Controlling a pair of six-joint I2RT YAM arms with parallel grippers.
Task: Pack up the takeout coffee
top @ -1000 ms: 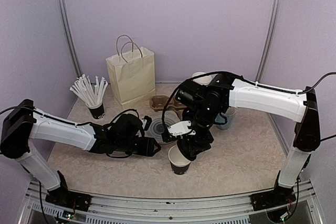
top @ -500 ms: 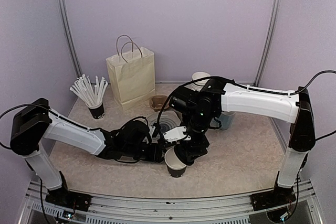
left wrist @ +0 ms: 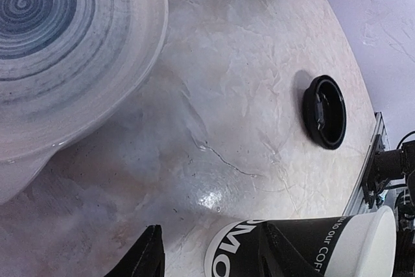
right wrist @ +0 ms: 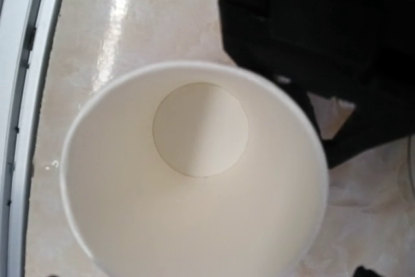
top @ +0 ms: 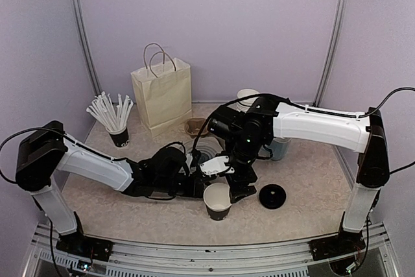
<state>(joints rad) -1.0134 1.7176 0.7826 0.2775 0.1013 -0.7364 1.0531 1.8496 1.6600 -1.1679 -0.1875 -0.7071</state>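
top external: left arm (top: 97,165) is lying low, left gripper (top: 196,188) sitting at the coffee cup (top: 218,200), grip unclear; right gripper (top: 238,189) is hovering just above, spread wide, empty.

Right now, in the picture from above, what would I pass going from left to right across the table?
You'd pass the black cup full of white sticks → paper bag → open black paper cup → black lid.

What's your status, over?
Right gripper open over coffee cup. Left gripper beside cup, grip unclear. Lid off, lying on table. Plate between cup and bag.
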